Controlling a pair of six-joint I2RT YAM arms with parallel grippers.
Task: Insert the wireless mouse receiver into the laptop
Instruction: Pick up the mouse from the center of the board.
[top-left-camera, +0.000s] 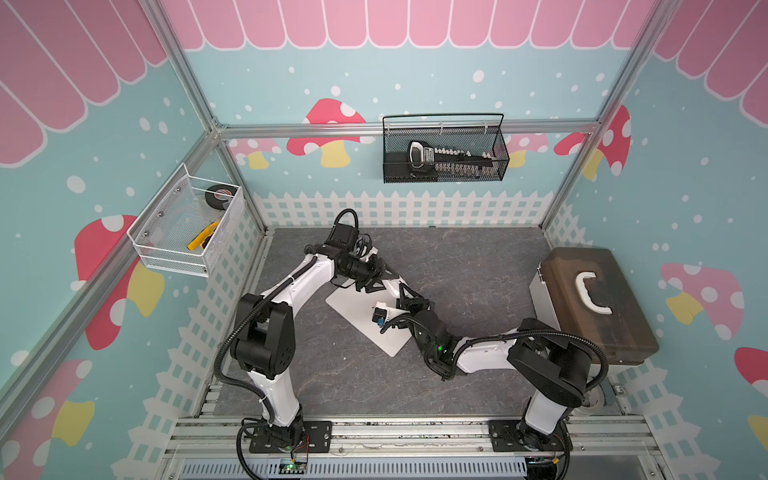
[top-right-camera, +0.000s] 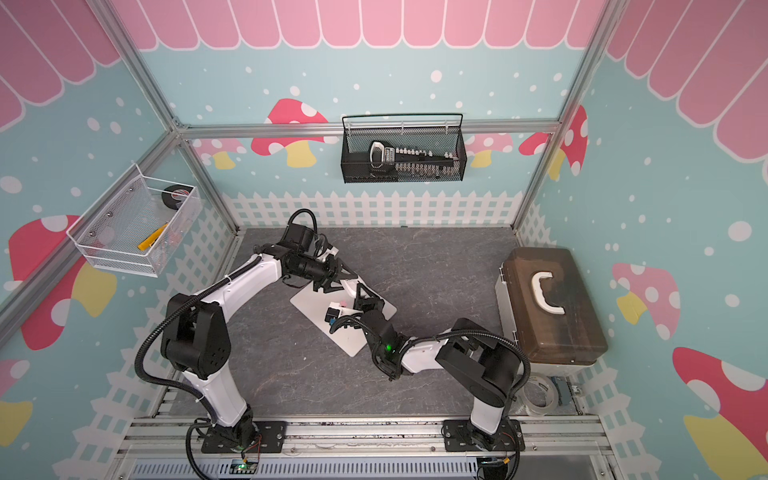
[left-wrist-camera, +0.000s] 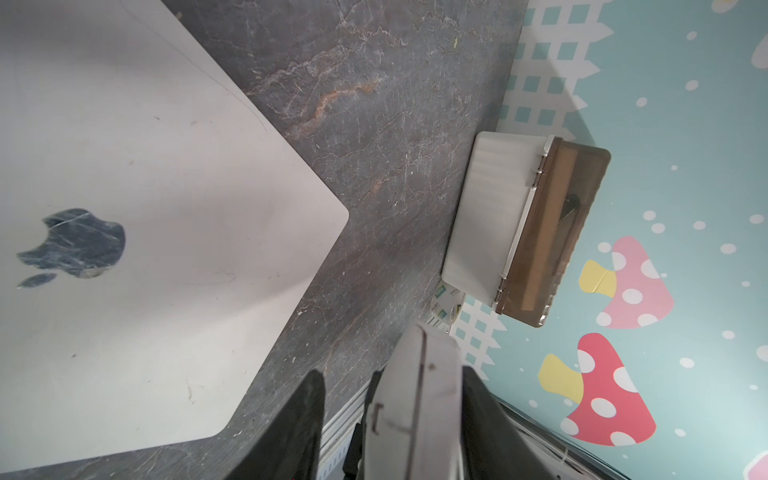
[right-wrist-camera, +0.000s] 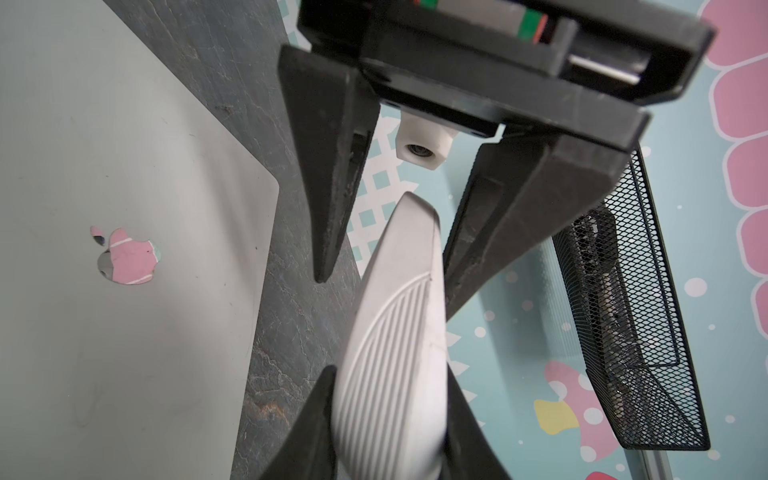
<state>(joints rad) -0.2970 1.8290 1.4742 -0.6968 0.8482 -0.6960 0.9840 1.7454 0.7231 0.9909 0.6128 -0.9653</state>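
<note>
Surface: dark grey marbled table (top-left-camera: 478, 266)
Room: teal walls with mushrooms, a white picket fence, pink scallops above
Black basket (top-left-camera: 494, 160): on the back wall, holds a tool rack (top-left-camera: 440, 158)
White basket (top-left-camera: 166, 232): on the left wall, holds a black tape roll (top-left-camera: 220, 195) and a yellow tool (top-left-camera: 201, 241)
Box (top-left-camera: 623, 320): brown lid shut, at the table's right
Laptop (top-left-camera: 359, 326): closed, skewed mid-table
Receiver: cannot be made out
Right gripper (right-wrist-camera: 390, 372): clamped on the white mouse (right-wrist-camera: 395, 311)
Left gripper (left-wrist-camera: 392, 374): fingers astride the mouse, one touching, one apart

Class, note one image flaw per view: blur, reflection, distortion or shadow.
Both top views: wide-angle distortion splays the frame posts; left wrist view: the mouse near the lens is blurred; right wrist view: the logo on the laptop mirrors pink wall.
</note>
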